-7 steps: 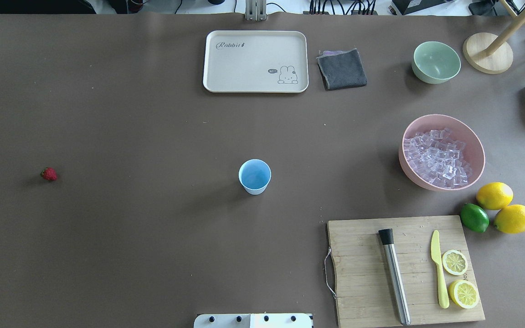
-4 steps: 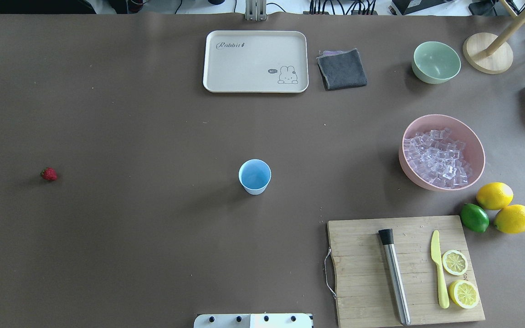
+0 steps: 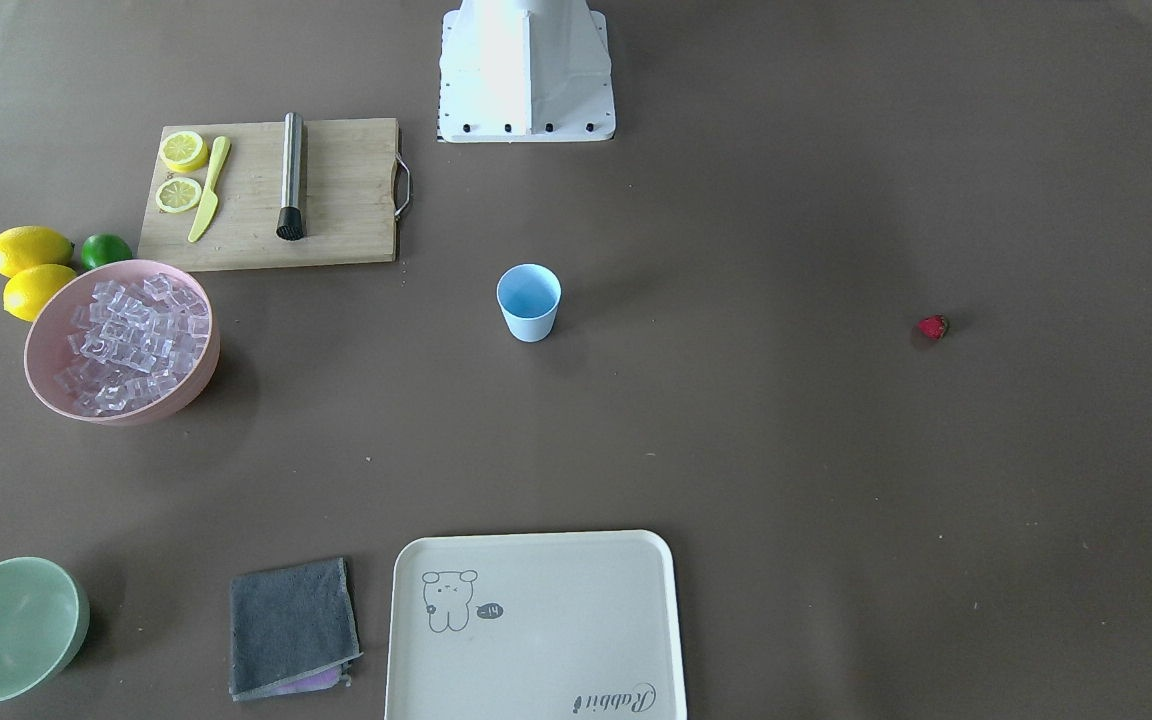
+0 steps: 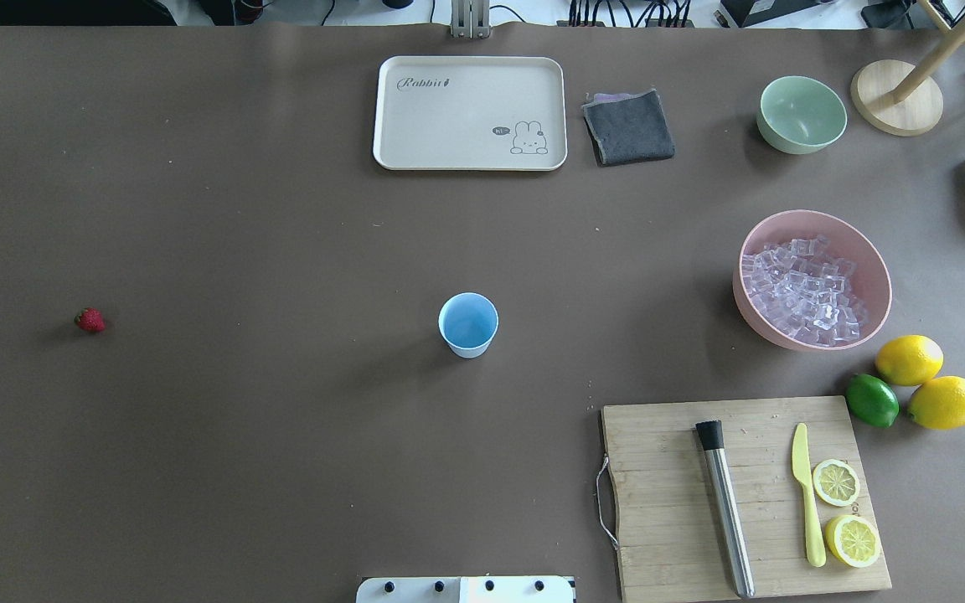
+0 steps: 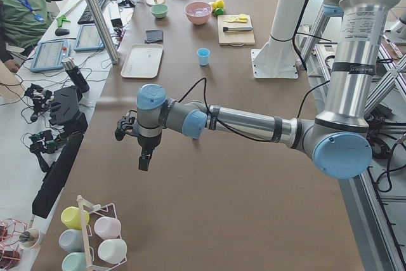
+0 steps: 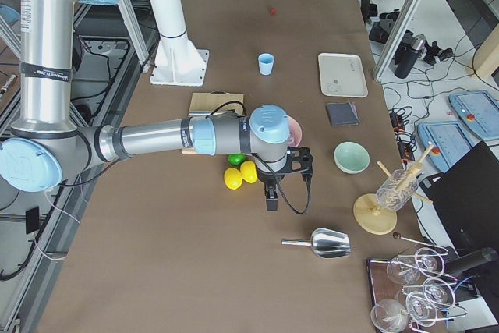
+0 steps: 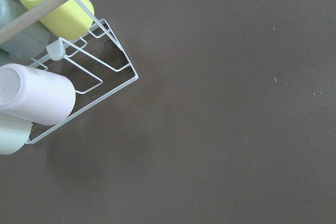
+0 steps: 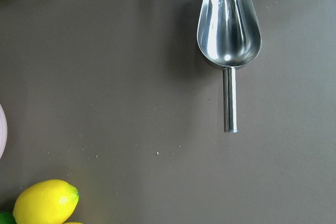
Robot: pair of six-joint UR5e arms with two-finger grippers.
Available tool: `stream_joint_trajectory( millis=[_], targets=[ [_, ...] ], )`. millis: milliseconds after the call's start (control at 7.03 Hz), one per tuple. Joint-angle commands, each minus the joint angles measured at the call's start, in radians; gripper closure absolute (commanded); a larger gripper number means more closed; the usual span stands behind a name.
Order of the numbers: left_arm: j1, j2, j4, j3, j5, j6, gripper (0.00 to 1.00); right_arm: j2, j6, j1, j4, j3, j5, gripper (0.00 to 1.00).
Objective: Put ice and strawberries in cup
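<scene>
The light-blue cup stands upright mid-table, with nothing showing inside it; it also shows in the front view. One small red strawberry lies alone far on the left. The ice is a heap of clear cubes in the pink bowl on the right. Neither gripper shows in the overhead or front view. In the exterior left view my left gripper hangs over the table's left end. In the exterior right view my right gripper hangs beside the lemons. I cannot tell whether either is open or shut.
A metal scoop lies below the right wrist. A cutting board holds a muddler, a knife and lemon halves. Two lemons and a lime lie by the pink bowl. A tray, cloth and green bowl lie at the back. A cup rack stands at the left end.
</scene>
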Motion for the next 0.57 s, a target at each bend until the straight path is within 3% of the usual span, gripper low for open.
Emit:
stream_joint_trajectory(
  millis=[0, 427],
  targets=[
    [0.014, -0.005, -0.005, -0.001, -0.003, 0.002, 0.02, -0.013, -0.004, 0.001, 0.001, -0.003, -0.002, 0.00],
    [0.013, -0.002, -0.008, -0.024, -0.018, 0.008, 0.02, -0.009, -0.007, 0.001, 0.002, -0.002, 0.000, 0.00]
  ],
)
